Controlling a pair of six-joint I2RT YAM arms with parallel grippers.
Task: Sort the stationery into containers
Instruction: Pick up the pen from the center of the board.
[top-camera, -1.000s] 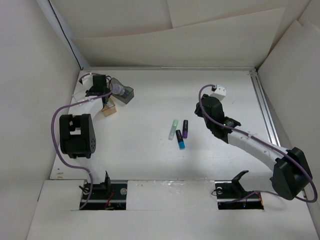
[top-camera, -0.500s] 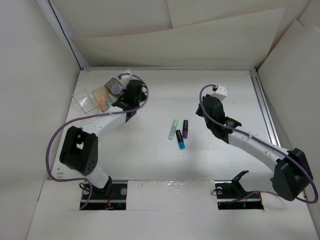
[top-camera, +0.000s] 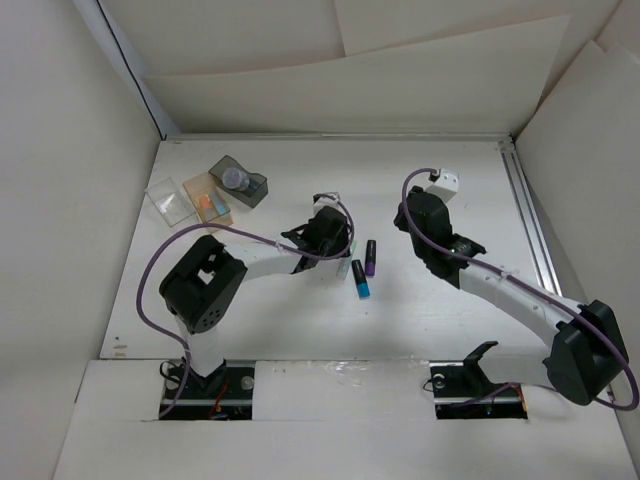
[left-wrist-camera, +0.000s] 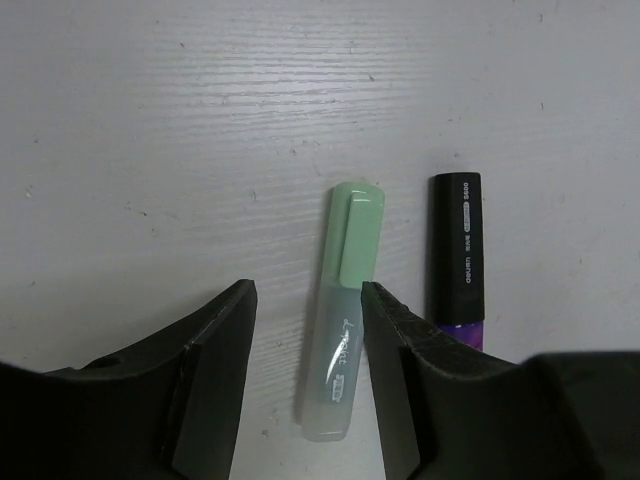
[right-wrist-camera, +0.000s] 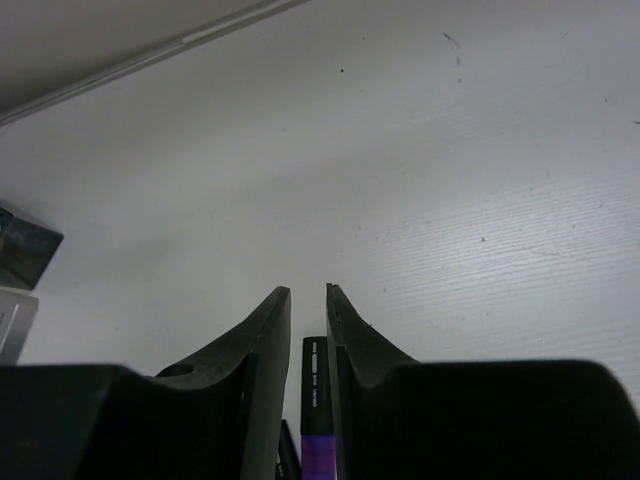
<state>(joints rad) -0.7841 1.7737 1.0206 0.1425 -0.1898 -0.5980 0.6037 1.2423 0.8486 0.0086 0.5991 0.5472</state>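
Starting nearest the arm bases, the black marker with the cyan end (top-camera: 361, 281) lies a little nearer than the green marker (left-wrist-camera: 341, 310) and slightly to its right, untouched on the table (top-camera: 270, 320).

Over the green marker hangs the left gripper (left-wrist-camera: 306, 300), released and holding nothing. The marker lies flat along the gap but off-centre, hard by the finger (left-wrist-camera: 392, 370) on its right rather than midway. That is the main risk. If the gripper drops straight down, I judge that this finger could land on the marker's body, pinning it or skidding it sideways.

Just right of the green marker, parallel and near, lies the black marker with the purple end (left-wrist-camera: 456, 255). A nudged green marker could knock it, or the finger could wedge between the two and catch both.

Beyond and right of the green marker, the right gripper (right-wrist-camera: 307, 295) hovers with its jaws parted only a slit, grasping nothing. That slit looks too narrow to straddle a marker. With both grippers at this one cluster, they could also collide.

Far to the left of the green marker stand the clear box (top-camera: 170, 200), the amber box (top-camera: 205, 195) and the dark grey box (top-camera: 243, 183). They sit so close together that a marker could drop into the wrong one.
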